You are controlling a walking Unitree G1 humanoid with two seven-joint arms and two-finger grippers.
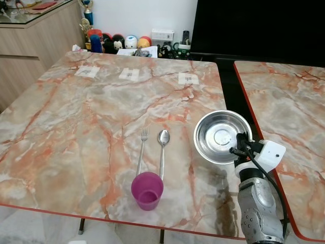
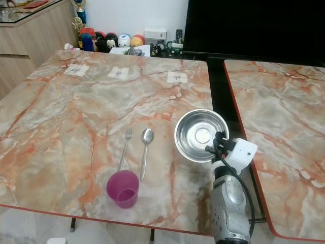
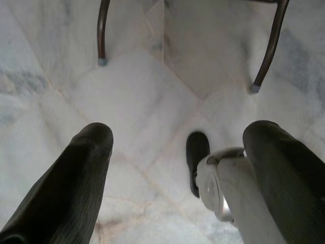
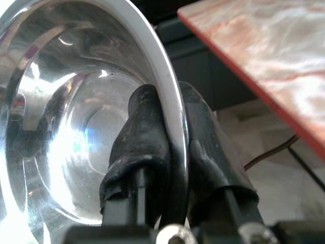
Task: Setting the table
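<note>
Right pincer: the right gripper (image 1: 239, 148) is closed on the rim of the steel bowl (image 1: 221, 136); in the right wrist view one black finger (image 4: 139, 137) sits inside the bowl and the other outside, with the rim pinched between them.
Bowl position: it is held over the right part of the marble table (image 1: 76, 127), near the table's right edge, to the right of the spoon. Its bottom hangs above the surface.
Already placed: a fork (image 1: 141, 150) and a spoon (image 1: 162, 150) lie side by side, close together and parallel, with handles toward the robot. A purple cup (image 1: 147, 190) stands upright at the near ends of the handles, close to the front edge.
Left pincer: the left gripper (image 3: 177, 173) hangs idle over the floor, fingers wide apart and holding nothing.
Progress: the setting seems mostly finished, because cutlery and cup are in place.
What is left: probably to set the bowl down beside the spoon and let go of the rim.
Beyond: a second table (image 1: 284, 101) stands to the right, apart by a dark gap.
</note>
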